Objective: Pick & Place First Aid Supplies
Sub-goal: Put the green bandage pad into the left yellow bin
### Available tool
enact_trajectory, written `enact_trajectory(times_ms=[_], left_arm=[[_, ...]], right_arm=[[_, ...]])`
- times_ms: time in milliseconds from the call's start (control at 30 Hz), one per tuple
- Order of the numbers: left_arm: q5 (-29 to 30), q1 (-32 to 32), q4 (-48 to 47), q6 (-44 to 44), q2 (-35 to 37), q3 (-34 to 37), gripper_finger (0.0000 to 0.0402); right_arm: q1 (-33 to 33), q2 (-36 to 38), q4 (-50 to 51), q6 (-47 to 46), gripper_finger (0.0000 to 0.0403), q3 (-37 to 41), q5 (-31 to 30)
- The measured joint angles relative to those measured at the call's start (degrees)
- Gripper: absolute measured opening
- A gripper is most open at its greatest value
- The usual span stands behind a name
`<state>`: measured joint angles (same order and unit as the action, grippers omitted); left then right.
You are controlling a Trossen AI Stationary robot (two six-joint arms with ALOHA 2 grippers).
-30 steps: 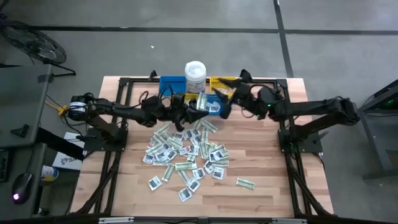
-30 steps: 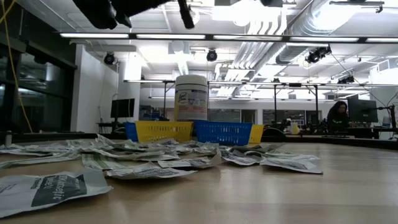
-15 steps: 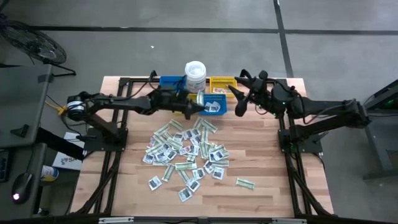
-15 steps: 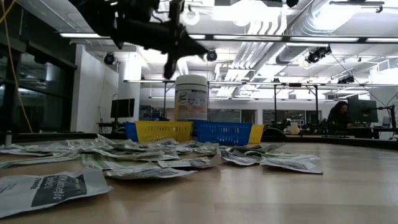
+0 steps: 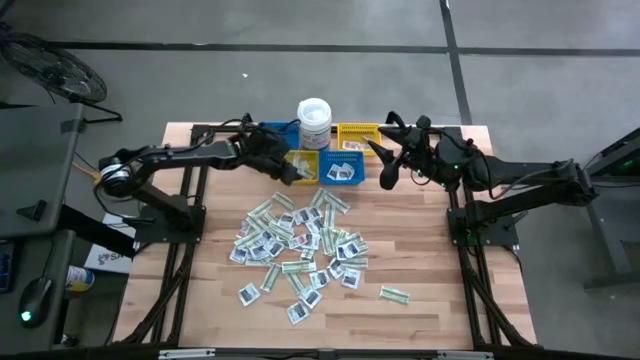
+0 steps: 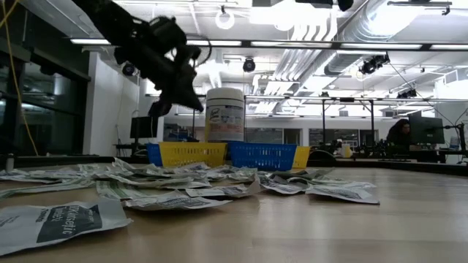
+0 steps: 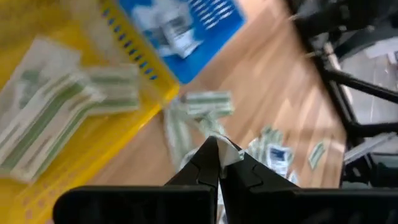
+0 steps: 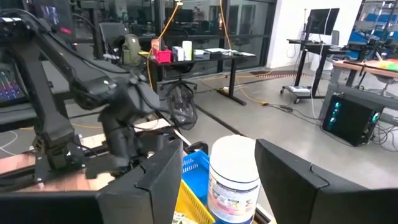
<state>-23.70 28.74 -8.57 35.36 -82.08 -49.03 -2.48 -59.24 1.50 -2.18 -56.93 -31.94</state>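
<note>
From above, we saw the left gripper (image 5: 300,172) over the bins at the far side of the tabletop (image 5: 440,285), its fingers together, with a yellow bin (image 5: 303,165) under their tips and a blue bin (image 5: 344,172) just beside it. The right gripper (image 5: 383,160) hung past the blue bin's other side, its fingers apart and holding nothing. The first aid supplies (image 5: 300,245) lay scattered on the wood nearer than both pairs of fingers, one strip well apart from the heap. A white tub (image 5: 313,121) stood just beyond the left fingers. In the low view, the left gripper (image 6: 178,98) hovered above a yellow bin (image 6: 191,153), beside the white tub (image 6: 224,114), with the packets (image 6: 183,186) spread in front. From the left wrist, we saw the closed fingertips (image 7: 214,155) pinching a small white packet (image 7: 231,151), and green-and-white strips (image 7: 59,112) lying in the yellow bin beyond them. From the right wrist, the two fingers (image 8: 163,171) stood wide apart with the white tub (image 8: 235,174) between and beyond them.
</note>
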Motion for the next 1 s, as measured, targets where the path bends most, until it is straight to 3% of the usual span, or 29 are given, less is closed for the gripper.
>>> enact_trajectory(times_ms=[300,567,1000], left_arm=[[-4.72,4.98,-2.09,4.15,-4.08,-0.09,0.0000],[-4.03,5.43,-2.06,5.35,-6.76,-0.07,0.0007],[-2.07,5.43,-1.98,1.62,-6.96,-0.59,0.0168]], right_arm=[[0.00,-0.02,1.30,-1.91,0.0195,0.00,0.74],[0.00,-0.04,1.36,-1.97,0.0195,0.00,0.83],[0.00,-0.04,4.13,-6.21,0.0195,0.00,2.70]])
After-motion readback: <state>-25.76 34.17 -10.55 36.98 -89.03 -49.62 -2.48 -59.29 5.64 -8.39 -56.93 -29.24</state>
